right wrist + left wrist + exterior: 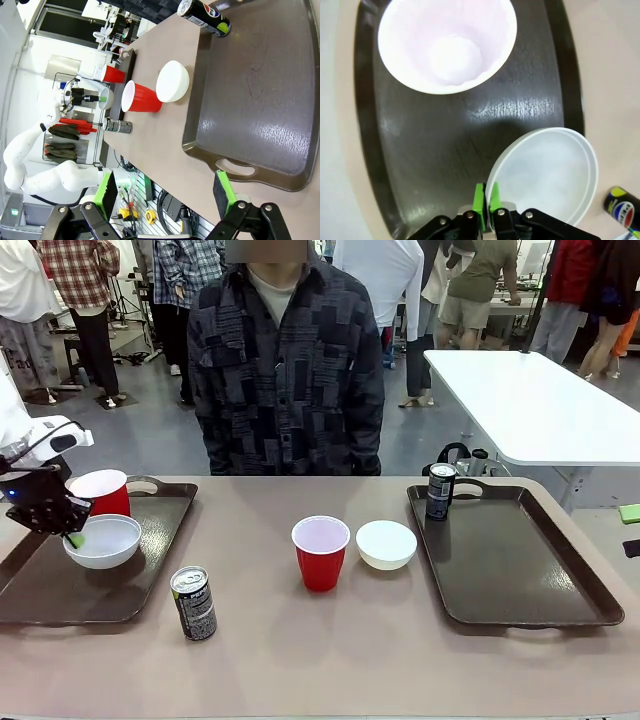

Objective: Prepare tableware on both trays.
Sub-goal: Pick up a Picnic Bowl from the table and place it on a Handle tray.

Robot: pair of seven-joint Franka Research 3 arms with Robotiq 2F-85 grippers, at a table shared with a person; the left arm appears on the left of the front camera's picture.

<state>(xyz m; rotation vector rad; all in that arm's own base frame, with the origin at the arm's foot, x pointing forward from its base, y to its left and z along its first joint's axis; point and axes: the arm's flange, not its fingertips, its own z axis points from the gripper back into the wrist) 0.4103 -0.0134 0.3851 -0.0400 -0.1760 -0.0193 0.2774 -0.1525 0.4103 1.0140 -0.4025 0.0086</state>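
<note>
Firstly, front view.
- The left gripper [68,530] is pinching the near rim of the held bowl [104,543], pads pressed together on it, over the left tray [90,605]. I cannot tell whether the bowl is resting on the tray.
- The tray cup [101,492] is standing upright on that tray, just behind the bowl.
- The table can [193,603] is standing on the table [330,660], just beside the left tray's right edge.
- The middle cup [321,552] and the loose bowl [386,544] are sitting side by side between the trays.
- The tray can [440,491] is standing in the far left corner of the right tray [520,565].
- A person [285,370] is standing at the far side.

Left wrist view.
- Green fingertips [479,197] are clamping the bowl's rim.
- The tray cup is showing its white inside beyond, apart from the bowl.

Right wrist view.
- The right gripper [165,192] is hanging with its fingers [222,190] spread wide and gripping nothing, just off the right tray's handle end.
- The tray can is standing at the tray's far corner in this rolled picture.
</note>
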